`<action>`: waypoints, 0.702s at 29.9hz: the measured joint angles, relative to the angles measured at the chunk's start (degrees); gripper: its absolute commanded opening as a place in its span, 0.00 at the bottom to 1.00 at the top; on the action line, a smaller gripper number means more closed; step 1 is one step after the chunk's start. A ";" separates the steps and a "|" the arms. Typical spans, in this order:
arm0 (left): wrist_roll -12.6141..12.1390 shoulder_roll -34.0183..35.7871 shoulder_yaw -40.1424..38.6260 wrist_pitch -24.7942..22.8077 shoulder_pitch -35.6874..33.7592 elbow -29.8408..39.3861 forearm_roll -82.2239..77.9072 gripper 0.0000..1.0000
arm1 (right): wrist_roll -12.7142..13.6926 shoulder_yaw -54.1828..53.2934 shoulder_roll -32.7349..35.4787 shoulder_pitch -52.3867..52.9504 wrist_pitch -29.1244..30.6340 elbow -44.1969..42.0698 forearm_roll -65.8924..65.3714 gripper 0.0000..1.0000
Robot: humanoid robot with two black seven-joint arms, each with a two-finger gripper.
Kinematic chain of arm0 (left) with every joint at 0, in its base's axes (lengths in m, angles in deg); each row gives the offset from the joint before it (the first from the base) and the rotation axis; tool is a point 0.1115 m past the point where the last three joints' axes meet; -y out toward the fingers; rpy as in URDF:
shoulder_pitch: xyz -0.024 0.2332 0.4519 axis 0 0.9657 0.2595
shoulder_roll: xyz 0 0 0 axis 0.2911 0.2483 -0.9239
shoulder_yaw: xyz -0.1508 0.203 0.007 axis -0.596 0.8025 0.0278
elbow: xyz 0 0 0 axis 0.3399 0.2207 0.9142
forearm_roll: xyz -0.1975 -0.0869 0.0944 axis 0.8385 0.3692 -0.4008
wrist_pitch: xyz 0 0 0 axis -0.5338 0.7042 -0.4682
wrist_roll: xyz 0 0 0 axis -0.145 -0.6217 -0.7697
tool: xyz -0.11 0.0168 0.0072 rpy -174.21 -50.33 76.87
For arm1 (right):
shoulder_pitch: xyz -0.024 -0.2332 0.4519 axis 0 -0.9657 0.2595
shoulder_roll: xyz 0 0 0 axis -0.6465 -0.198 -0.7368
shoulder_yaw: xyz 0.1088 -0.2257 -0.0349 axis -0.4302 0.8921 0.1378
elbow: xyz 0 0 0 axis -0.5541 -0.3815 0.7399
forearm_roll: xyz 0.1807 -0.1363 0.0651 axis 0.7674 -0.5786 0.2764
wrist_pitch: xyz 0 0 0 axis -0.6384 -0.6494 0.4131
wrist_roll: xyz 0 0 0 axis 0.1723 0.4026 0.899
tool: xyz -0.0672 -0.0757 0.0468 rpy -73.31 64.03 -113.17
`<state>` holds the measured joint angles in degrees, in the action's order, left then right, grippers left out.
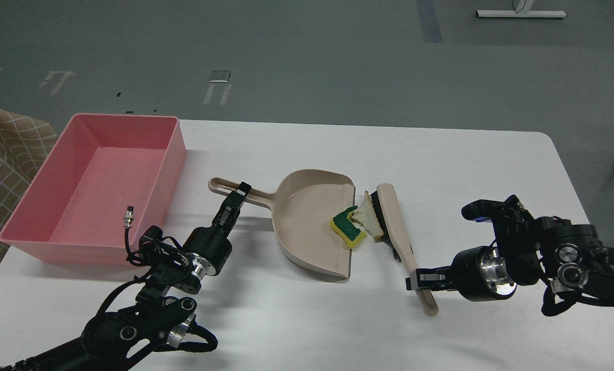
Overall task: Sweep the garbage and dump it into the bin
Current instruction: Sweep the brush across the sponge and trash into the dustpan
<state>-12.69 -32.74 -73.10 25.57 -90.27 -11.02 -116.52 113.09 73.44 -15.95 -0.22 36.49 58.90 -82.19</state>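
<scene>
The yellow sponge with a green face lies on the lip of the beige dustpan. The white bread slice is pressed between the sponge and the dark bristles of the beige brush, at the pan's edge. My right gripper is shut on the brush handle near its lower end. My left gripper is shut on the dustpan's handle. The pink bin stands at the far left of the table and looks empty.
The white table ends close behind the bin and at the right past my right arm. A checked brown cloth hangs left of the bin. A cable plug on my left arm stands in front of the bin's near wall.
</scene>
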 measured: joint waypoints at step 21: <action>0.00 -0.10 0.00 0.00 -0.05 -0.04 0.00 0.00 | -0.72 -9.64 -3.87 2.10 0.01 -0.91 4.76 0.00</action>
<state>-12.69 -32.84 -73.10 25.56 -90.32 -11.06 -116.52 112.37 63.80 -19.82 1.88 36.50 57.99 -77.43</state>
